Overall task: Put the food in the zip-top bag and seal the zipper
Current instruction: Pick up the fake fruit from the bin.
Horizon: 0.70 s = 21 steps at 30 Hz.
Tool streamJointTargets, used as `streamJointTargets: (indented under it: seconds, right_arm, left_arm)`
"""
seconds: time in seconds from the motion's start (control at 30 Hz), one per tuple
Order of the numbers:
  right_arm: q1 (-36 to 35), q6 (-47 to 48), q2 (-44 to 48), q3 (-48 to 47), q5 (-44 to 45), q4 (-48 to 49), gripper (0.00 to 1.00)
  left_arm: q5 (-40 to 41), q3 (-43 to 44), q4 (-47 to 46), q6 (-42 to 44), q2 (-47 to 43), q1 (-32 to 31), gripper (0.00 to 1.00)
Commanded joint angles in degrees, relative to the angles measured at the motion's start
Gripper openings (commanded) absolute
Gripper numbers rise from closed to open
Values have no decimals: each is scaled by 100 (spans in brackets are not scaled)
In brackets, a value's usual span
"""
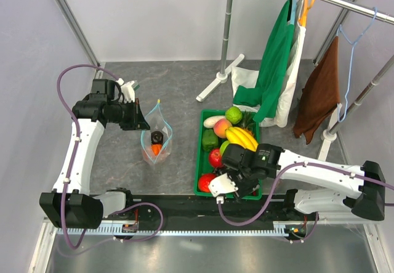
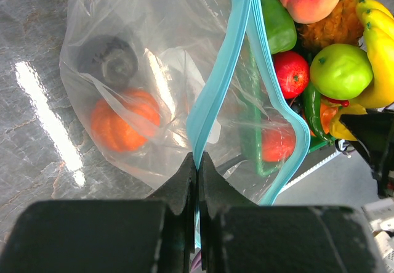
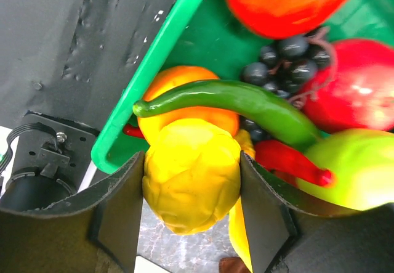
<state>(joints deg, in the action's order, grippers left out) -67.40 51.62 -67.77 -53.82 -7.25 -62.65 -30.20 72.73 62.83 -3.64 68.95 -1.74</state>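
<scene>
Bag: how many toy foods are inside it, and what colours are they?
Orange piece: 1
Dark piece: 1
Total inside the zip-top bag: 2

I see a dark grey mottled surface (image 1: 184, 94). Left of centre rests a clear crinkly plastic zip-top bag (image 1: 161, 125). To its right, apart from it, sits a green rectangular plastic crate (image 1: 199, 162). On the far side stands a white T-shaped metal rack foot (image 1: 218, 79).
</scene>
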Motion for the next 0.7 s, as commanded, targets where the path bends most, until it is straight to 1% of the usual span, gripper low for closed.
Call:
streamJointTargets:
  seconds: [0.0, 0.1, 0.13, 0.2, 0.23, 0.27, 0.33, 0.37, 0.4, 0.43, 0.47, 0.5, 0.53, 0.57, 0.6, 0.63, 0.67]
  right_arm:
    - [-28, -46, 158, -751, -303, -168, 53]
    - [-28, -335, 124, -1261, -628, -212, 51]
    - [-28, -423, 89, -1610, -873, -247, 51]
    - [-28, -783, -52, -1990, -1085, -213, 50]
    - [-28, -915, -113, -2366, -1243, -169, 50]
    - [-37, -1369, -218, -2561, -1296, 84, 50]
    - [-19, -1837, -307, -3035, -1411, 462, 49]
    - [-19, -2100, -377, -3151, -1429, 1004, 49]
    - [-2, -2625, -412, -3239, -1403, 1323, 50]
    - [7, -2891, -448, -3336, -1324, 1683, 50]
    - [42, -3146, -509, -3345, -993, 2452, 51]
    - [190, -3688, -544, -3345, -885, 2816, 50]
    - [331, -3955, -579, -3328, -814, 3177, 45]
    - [489, -4323, -675, -3284, -744, 3902, 41]
    - [856, -4953, -746, -3240, -830, 4249, 35]
    - [999, -5316, -842, -3231, -901, 4548, 29]
    - [1079, -5572, -1122, -3257, -945, 5047, 27]
  left_arm:
    - [-136, 13, -166, -128, -75, -20, 2]
    - [-144, 31, -148, -128, -66, -20, 2]
    - [-153, 40, -157, -128, -48, -20, 2]
    - [-162, 40, -174, -128, -39, -20, 2]
    - [-153, 22, -157, -128, -39, -20, 2]
    - [-171, 5, -157, -128, -22, -20, 2]
    - [-223, 13, -166, -146, -4, -20, 2]
    - [-258, 5, -183, -146, 13, -20, 2]
    - [-276, 4, -183, -172, 31, -20, 2]
    - [-285, 4, -201, -181, 57, -20, 2]
    - [-320, 22, -201, -190, 92, -20, 2]
    - [-338, 39, -183, -190, 101, -20, 2]
    - [-338, 48, -192, -207, 93, -20, 2]
    - [-347, 57, -192, -199, 93, -20, 2]
    - [-381, 66, -201, -207, 75, -20, 2]
    - [-382, 57, -183, -207, 75, -20, 2]
    - [-399, 57, -192, -216, 66, -20, 2]
